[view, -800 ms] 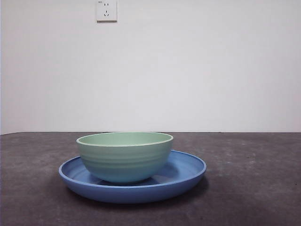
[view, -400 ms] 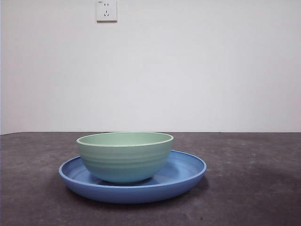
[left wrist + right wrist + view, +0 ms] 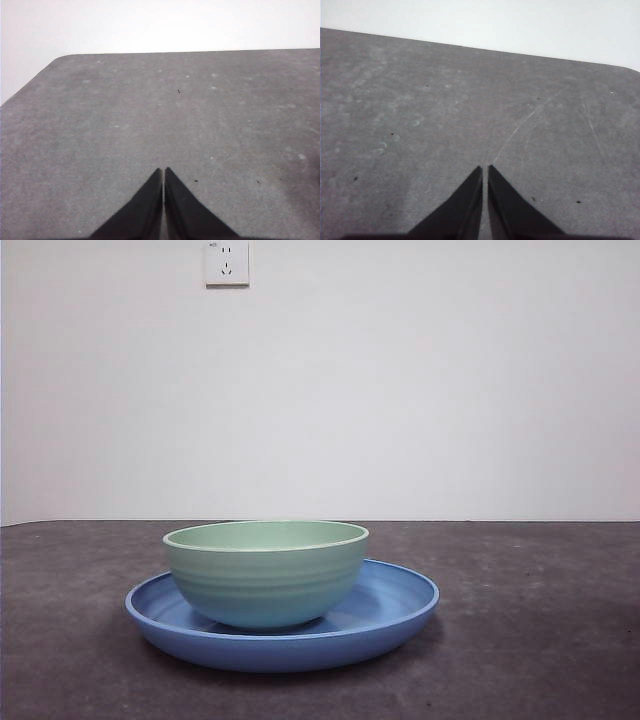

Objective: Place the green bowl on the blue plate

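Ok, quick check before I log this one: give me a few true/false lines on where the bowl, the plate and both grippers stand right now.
1. The green bowl sits upright on the blue plate. True.
2. The left gripper is shut on the bowl. False: its jaws are shut on nothing, over bare table.
3. The right gripper is shut, holding nothing. True.
4. The bowl is wider than the plate. False: the plate's rim reaches out past the bowl on both sides.
5. A wall socket shows above the dishes in the front view. True.

The right gripper (image 3: 484,170), jaws pressed together, hangs over bare grey table (image 3: 420,110)
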`<move>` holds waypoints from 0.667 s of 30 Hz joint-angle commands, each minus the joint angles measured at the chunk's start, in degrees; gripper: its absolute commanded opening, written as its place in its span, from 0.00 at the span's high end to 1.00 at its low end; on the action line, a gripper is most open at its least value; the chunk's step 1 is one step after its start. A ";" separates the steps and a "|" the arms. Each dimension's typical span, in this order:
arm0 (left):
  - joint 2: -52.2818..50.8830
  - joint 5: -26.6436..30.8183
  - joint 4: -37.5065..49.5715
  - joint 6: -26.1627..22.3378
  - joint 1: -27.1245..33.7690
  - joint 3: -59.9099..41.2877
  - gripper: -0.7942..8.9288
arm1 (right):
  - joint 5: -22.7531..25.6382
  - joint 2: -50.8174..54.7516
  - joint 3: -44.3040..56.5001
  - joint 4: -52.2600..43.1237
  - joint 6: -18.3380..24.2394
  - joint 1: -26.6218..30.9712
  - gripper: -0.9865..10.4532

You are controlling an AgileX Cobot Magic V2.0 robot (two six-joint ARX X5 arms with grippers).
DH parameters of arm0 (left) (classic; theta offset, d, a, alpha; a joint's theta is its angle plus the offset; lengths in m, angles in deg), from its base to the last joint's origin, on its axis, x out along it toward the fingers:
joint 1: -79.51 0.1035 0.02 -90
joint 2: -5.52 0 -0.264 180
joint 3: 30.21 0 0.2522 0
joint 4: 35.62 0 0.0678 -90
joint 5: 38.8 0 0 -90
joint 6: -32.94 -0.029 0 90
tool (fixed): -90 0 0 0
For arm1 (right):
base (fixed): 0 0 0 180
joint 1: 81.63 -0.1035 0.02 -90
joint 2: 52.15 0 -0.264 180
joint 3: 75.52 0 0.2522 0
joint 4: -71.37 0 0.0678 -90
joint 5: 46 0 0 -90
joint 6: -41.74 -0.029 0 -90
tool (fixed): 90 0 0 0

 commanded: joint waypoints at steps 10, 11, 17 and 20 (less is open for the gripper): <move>-0.02 0.15 -0.31 -0.28 -0.02 -1.18 0.91 | -0.15 0.09 0.28 0.68 -1.73 1.36 0.90; -0.02 0.15 -0.31 -0.28 -0.02 -1.18 0.91 | -0.17 0.09 0.28 0.66 -1.73 1.36 0.90; -0.02 0.15 -0.31 -0.28 -0.02 -1.18 0.91 | -0.04 0.09 0.28 -0.77 -1.70 1.29 0.90; -0.02 0.15 -0.33 -0.28 -0.02 -1.18 0.91 | -0.04 0.09 0.28 -0.81 -1.70 1.31 0.90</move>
